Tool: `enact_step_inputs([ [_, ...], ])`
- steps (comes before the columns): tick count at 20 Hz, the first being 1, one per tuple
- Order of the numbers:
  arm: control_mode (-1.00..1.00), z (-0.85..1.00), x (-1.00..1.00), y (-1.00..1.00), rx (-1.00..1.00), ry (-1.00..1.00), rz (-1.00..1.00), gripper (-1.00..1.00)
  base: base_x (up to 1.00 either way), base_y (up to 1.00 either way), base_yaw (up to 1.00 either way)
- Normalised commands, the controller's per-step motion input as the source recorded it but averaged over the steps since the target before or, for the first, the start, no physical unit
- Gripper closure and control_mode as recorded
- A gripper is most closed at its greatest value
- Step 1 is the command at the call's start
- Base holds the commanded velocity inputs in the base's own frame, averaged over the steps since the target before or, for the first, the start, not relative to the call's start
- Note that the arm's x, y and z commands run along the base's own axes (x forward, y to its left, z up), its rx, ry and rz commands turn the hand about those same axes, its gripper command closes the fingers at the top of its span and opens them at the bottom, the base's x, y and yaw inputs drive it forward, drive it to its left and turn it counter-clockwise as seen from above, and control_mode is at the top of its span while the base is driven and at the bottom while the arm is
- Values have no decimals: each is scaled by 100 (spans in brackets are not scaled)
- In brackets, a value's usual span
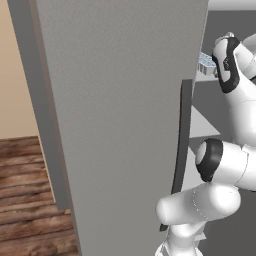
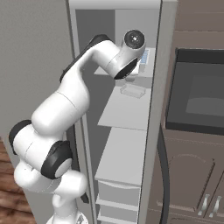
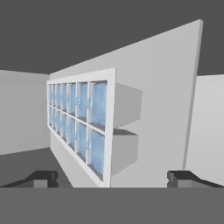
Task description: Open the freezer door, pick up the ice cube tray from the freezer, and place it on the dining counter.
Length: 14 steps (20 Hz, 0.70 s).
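Note:
The freezer door (image 1: 120, 125) stands swung open, its dark curved handle (image 1: 182, 150) on its right edge. Inside the freezer (image 2: 127, 109), the pale blue ice cube tray (image 2: 145, 58) lies on an upper light grey shelf (image 2: 151, 70); it also peeks past my arm as the tray (image 1: 205, 62). In the hand view my gripper (image 3: 113, 179) is open, and the tray (image 3: 83, 122) sits just ahead, its near end lined up between the fingertips (image 3: 43, 178), untouched. That view is rolled, so the shelf looks upright. The dining counter is out of view.
A small clear container (image 2: 133, 90) rests on the shelf below the tray. Lower shelves and drawers (image 2: 116, 192) fill the freezer's bottom. Right of the freezer stand a dark built-in oven (image 2: 197, 92) and brown cabinets (image 2: 197, 183). A wood floor (image 1: 25, 200) lies left.

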Motion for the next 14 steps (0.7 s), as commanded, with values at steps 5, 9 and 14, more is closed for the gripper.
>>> enact_step_inputs([
  [5,-100,0,37,-12,4,0,0,-100,0,0,0],
  [9,-100,0,42,-3,1,0,0,-100,0,0,0],
  [14,-100,0,38,0,0,0,0,-100,0,0,0],
])
